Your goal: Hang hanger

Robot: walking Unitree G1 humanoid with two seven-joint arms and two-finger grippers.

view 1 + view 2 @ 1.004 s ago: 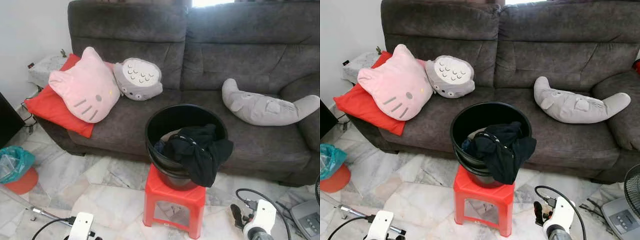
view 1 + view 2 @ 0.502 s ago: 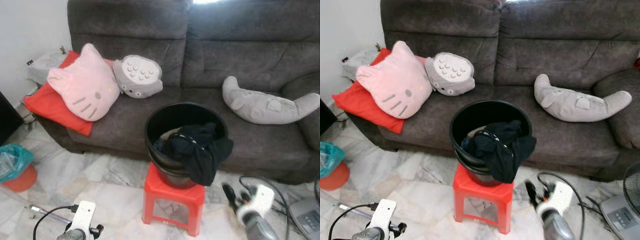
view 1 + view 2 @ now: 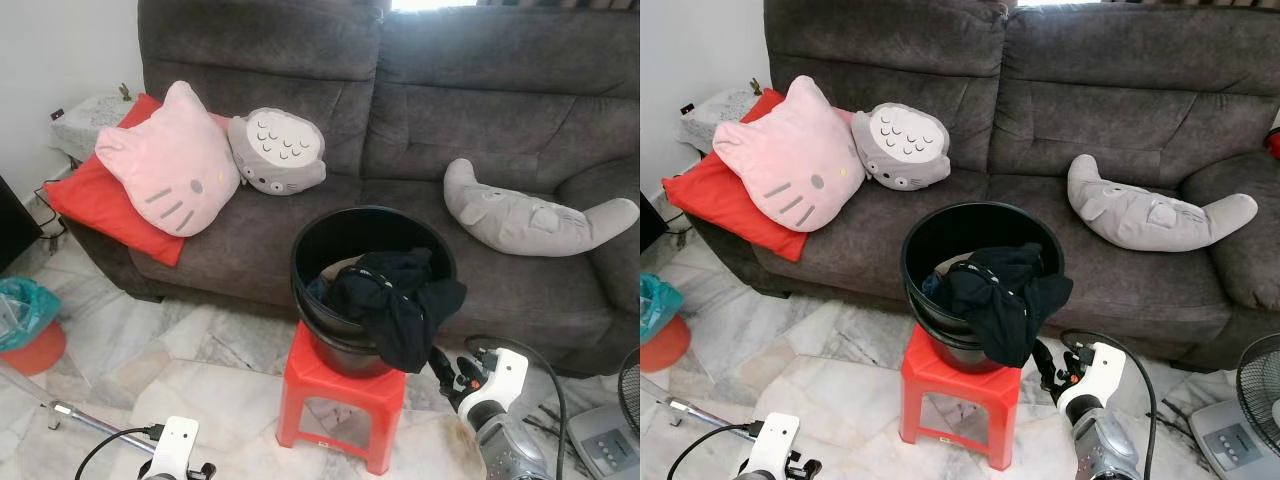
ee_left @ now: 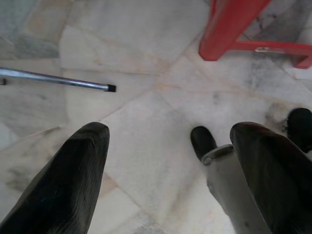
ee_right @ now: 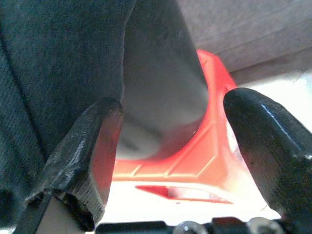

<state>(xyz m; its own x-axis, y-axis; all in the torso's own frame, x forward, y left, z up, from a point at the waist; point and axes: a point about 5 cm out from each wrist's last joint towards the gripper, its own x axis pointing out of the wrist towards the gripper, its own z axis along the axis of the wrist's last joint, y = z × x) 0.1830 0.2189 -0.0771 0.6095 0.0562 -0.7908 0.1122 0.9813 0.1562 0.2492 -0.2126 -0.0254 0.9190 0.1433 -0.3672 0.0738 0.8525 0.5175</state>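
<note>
The right arm (image 3: 500, 440) reaches forward and up from the lower right, its silver forearm ending in a white wrist housing with a black cable looping over it. The right gripper (image 5: 170, 141) holds its two black fingers spread wide apart, nothing between them. The left arm (image 3: 172, 455) sits low at the lower left. The left gripper (image 4: 170, 161) points down, fingers (image 4: 73, 175) parted and empty.

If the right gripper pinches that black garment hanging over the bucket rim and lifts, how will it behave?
The black garment droops in folds over the black bucket's rim, so it is probably floppy and will sag from the right gripper, whose fingers are open beside it. More clothes lie tangled beneath and may drag along. The bucket sits on a small red stool; a sideways pull might tip it.
</note>
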